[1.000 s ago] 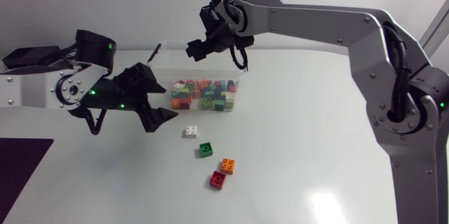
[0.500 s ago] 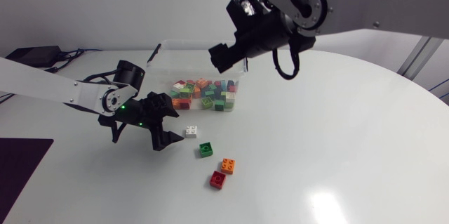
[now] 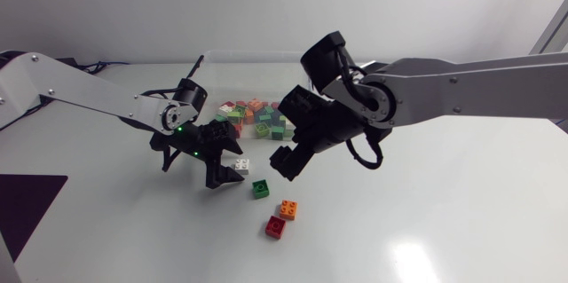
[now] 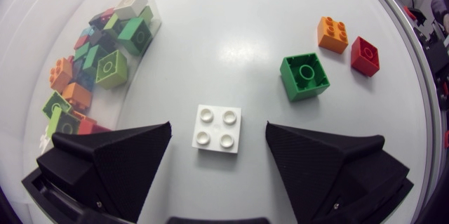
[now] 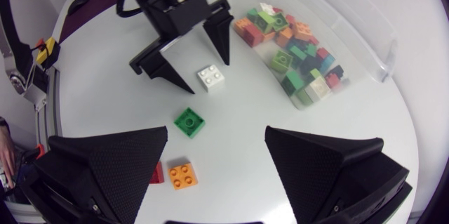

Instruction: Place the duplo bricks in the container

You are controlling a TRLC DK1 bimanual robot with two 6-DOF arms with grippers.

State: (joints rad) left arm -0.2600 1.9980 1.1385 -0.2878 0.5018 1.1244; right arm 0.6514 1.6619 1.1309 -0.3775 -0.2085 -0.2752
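Left pincer [image 5: 205, 74] straddles white brick [image 5: 211, 78], fingers apart.

My white round tabletop [image 3: 426, 221], clear container [image 3: 240, 56] toward its far edge, loose near the middle: white brick [image 3: 241, 166], green brick [image 3: 260, 189], orange brick [image 3: 287, 208], red brick [image 3: 275, 226] just beside orange, nearest the near edge.

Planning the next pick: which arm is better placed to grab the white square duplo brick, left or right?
Left. The black left hand is open with the white square duplo brick lying between its fingers. The right hand, also open, seems higher, with no brick squarely between its fingers.
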